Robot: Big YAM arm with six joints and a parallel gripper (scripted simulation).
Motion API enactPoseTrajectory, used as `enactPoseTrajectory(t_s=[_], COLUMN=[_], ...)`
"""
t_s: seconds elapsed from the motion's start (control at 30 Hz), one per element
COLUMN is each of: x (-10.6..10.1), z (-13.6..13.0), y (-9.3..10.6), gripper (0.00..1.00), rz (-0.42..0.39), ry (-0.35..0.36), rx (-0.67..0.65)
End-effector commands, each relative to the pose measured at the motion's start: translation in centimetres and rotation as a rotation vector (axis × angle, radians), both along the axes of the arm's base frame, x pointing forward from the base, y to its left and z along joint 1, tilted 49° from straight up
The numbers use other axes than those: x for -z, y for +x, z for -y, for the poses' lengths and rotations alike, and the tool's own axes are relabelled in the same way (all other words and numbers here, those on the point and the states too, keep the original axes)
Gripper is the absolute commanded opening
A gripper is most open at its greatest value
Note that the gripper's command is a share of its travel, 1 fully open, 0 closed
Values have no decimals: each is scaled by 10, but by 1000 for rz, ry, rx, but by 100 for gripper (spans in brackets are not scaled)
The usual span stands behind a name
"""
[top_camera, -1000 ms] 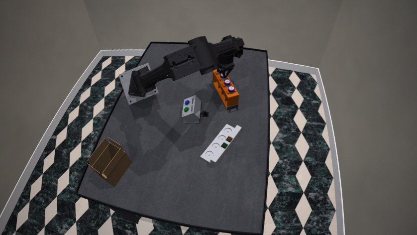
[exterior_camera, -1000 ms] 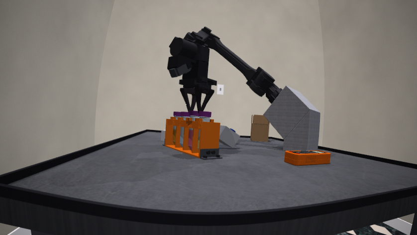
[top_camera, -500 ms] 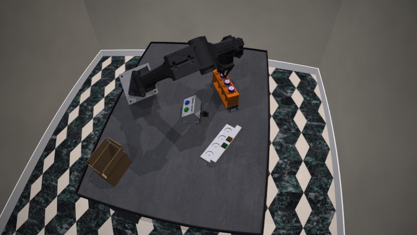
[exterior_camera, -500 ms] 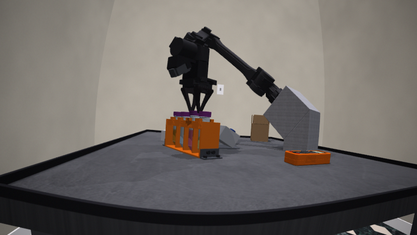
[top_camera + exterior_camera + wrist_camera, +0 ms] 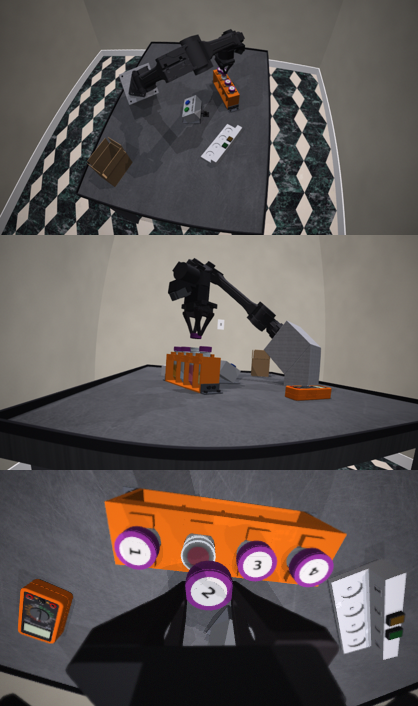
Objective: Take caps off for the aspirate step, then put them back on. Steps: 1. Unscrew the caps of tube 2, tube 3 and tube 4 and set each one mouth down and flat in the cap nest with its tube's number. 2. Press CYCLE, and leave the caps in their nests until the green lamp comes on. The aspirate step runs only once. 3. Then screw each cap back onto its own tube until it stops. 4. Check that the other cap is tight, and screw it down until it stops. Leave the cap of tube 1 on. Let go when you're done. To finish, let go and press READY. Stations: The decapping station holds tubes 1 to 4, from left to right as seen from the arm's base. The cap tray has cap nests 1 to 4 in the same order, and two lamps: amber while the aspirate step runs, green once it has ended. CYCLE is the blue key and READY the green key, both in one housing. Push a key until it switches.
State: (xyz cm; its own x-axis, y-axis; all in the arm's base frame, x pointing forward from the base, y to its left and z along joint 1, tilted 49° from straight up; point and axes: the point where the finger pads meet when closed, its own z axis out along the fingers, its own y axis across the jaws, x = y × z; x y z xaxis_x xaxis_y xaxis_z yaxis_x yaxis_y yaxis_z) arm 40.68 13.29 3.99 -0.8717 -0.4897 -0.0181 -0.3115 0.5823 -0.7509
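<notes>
The orange decapping station [image 5: 220, 530] holds four tubes. Caps 1 [image 5: 135, 548], 3 [image 5: 256, 561] and 4 [image 5: 311, 567] sit on their tubes. Tube 2 [image 5: 198, 552] is open and shows a red inside. My gripper [image 5: 208, 588] is shut on purple cap 2 [image 5: 208, 586] and holds it well above the station, as the side view shows [image 5: 195, 335]. The white cap tray [image 5: 221, 143] has all its nests empty; it also shows in the wrist view [image 5: 367, 612]. Its amber lamp [image 5: 395, 618] and green lamp [image 5: 395, 633] are dark. The key housing [image 5: 191, 109] carries the blue CYCLE key [image 5: 187, 101] and the green READY key [image 5: 186, 109].
An orange multimeter [image 5: 43, 613] lies left of the station, also seen in the side view [image 5: 308, 392]. A brown open carton [image 5: 109, 161] stands at the table's near left corner. A small black part [image 5: 206, 114] lies beside the key housing. The arm's grey base block [image 5: 294, 353] stands at the back.
</notes>
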Motion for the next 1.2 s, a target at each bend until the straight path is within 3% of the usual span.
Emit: enactPoseTrajectory(t_s=[0.0, 0.07, 0.37, 0.47, 0.57, 0.6, 1.03, 1.17], x=[-16, -26, -58, -65, -58, -73, -143, -154], z=[20, 32, 69, 74, 82, 88, 166, 178], y=[-2, -5, -14, -13, -18, -19, -38, -40], gripper=[0, 0, 0, 0, 0, 0, 0, 0], rz=[118, 225, 529, 614, 644, 711, 700, 702], ry=[61, 121, 294, 342, 347, 397, 396, 397], rx=[145, 251, 553, 638, 691, 740, 725, 725])
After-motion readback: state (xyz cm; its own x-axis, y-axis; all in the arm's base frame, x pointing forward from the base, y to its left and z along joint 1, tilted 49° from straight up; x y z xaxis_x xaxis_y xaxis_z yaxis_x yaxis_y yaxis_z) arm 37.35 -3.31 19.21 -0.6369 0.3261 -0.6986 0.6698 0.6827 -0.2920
